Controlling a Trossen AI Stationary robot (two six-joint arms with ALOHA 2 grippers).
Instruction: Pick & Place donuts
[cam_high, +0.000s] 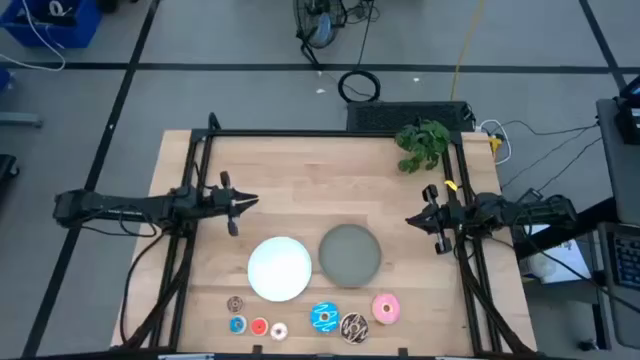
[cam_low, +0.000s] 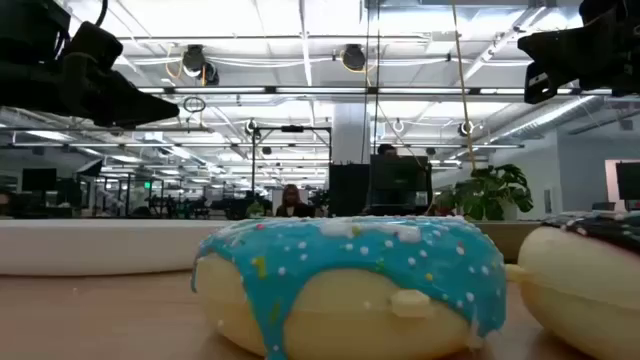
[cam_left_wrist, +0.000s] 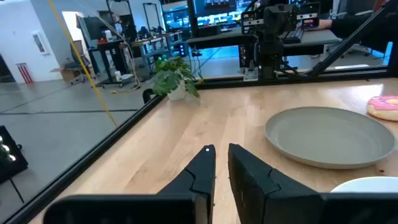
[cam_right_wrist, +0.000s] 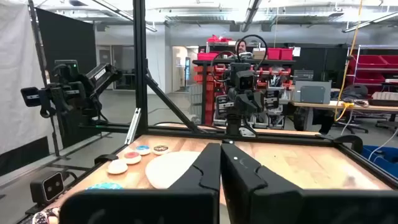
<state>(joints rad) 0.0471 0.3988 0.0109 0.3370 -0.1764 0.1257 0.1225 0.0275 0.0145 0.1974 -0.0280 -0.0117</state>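
Plates (cam_high: 349, 251) between donuts (cam_high: 323, 317) and plant (cam_high: 423, 144)

You've got seven donuts on the table. Three larger: one pink donut (cam_high: 386, 308), one blue sprinkled donut (cam_high: 323, 318), one dark drizzled donut (cam_high: 353, 327). Four tiny: one brown (cam_high: 235, 304), one blue (cam_high: 237, 325), one red (cam_high: 259, 327), one white (cam_high: 279, 331). Two plates: one white plate (cam_high: 279, 267), one grey plate (cam_high: 350, 253). One potted plant (cam_high: 423, 146) at the table's far edge. Two arms, one gripper each: left gripper (cam_high: 252, 203), right gripper (cam_high: 410, 220).
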